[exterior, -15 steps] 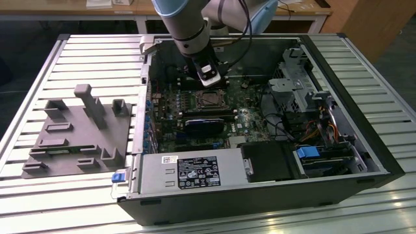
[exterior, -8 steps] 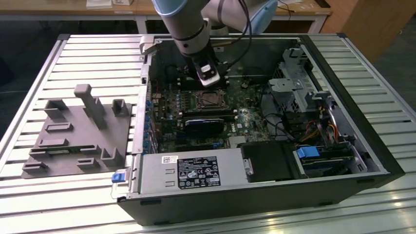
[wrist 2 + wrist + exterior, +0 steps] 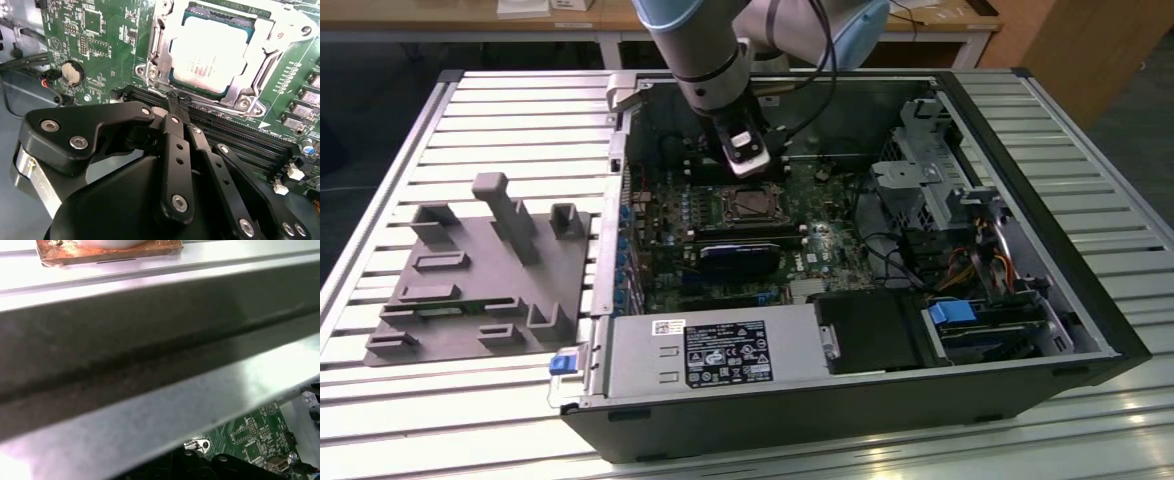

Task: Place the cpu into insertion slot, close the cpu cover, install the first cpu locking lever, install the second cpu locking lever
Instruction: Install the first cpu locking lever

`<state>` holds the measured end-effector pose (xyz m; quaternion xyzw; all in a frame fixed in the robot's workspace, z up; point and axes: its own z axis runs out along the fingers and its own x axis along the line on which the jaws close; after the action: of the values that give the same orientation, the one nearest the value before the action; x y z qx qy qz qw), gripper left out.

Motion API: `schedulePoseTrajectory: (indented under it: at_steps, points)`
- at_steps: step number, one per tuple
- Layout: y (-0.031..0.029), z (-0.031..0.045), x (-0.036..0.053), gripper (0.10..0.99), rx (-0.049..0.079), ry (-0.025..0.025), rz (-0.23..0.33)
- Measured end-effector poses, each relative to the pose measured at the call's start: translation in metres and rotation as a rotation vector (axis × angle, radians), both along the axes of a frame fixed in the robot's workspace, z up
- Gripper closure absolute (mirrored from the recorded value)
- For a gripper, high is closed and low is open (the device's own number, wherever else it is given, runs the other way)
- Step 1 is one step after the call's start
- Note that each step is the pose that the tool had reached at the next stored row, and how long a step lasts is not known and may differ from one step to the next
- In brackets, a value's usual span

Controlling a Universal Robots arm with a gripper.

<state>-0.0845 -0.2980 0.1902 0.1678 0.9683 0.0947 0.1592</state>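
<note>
Pincer [image 3: 174, 102], fingers together, just beside cpu cover [image 3: 156, 45] closed over cpu [image 3: 210, 50]

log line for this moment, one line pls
cpu: seated | cpu cover: down over it | end effector: shut, tips beside cover's edge, above motherboard
</note>
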Motion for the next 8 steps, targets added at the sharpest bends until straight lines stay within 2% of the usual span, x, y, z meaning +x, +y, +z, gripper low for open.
schedulePoseTrajectory:
  at_steps: [5,8]
  points:
    - [0.0002,-0.0014,0.0001,0.984,-0.012,0.0001,-0.012]
    - [0.0003,-0.0024,0.0001,0.984,-0.014,0.0001,-0.018]
